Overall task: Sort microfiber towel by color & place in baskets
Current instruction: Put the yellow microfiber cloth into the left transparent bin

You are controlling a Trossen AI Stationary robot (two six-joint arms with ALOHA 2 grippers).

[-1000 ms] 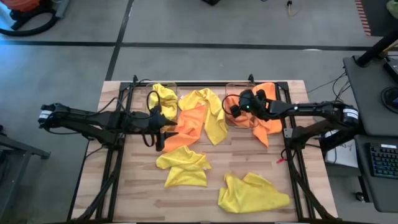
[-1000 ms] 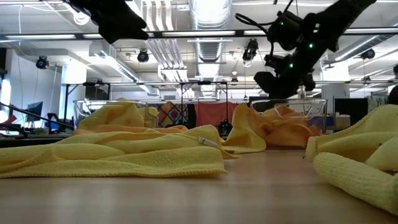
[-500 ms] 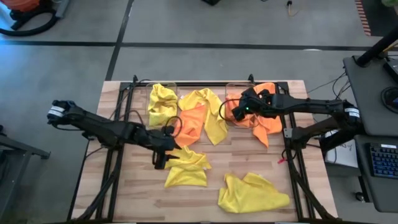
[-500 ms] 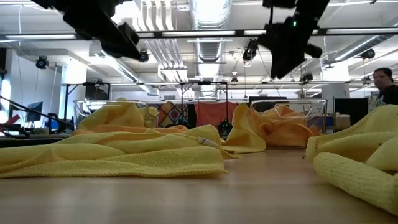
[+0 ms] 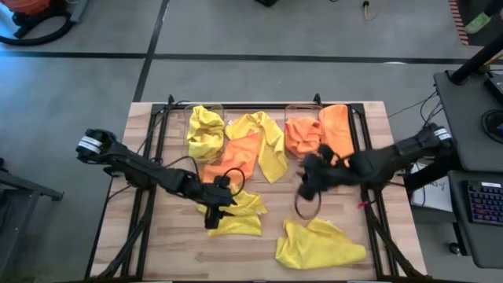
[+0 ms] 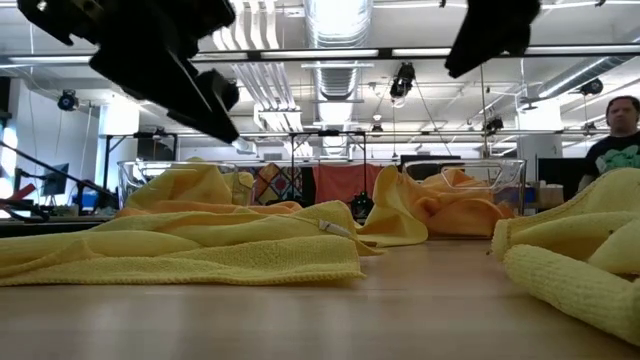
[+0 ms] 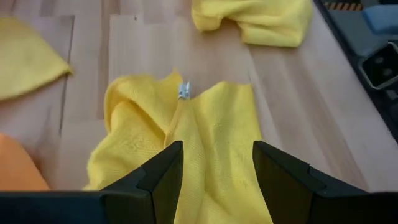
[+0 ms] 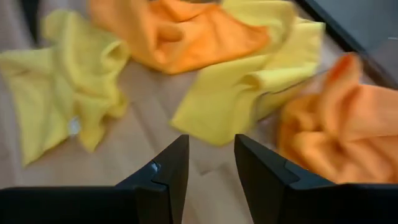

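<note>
My left gripper (image 5: 214, 211) is open and hangs above a crumpled yellow towel (image 5: 233, 214) at the table's middle front; its fingers stand over that towel (image 7: 205, 143) without touching it. My right gripper (image 5: 308, 187) is open and empty above bare table between the towels. A yellow towel (image 5: 204, 130) lies in the left clear basket (image 6: 140, 178). Orange towels (image 5: 318, 134) lie in the right clear basket (image 6: 500, 175). An orange towel (image 5: 236, 157) and a long yellow towel (image 5: 269, 145) lie on the table between the baskets. Another yellow towel (image 5: 318, 244) lies at the front right.
Black frame rails (image 5: 149, 157) run along the table's left and right sides. A person (image 6: 620, 130) stands in the room behind the table. Bare wood (image 5: 165, 251) shows at the front left.
My left gripper has gone from the orange towel toward the table's near edge and a little right, and now hangs over the front yellow towel. My right gripper has left the right basket and gone toward the near edge, out over the table; the orange towels stay in the basket.
</note>
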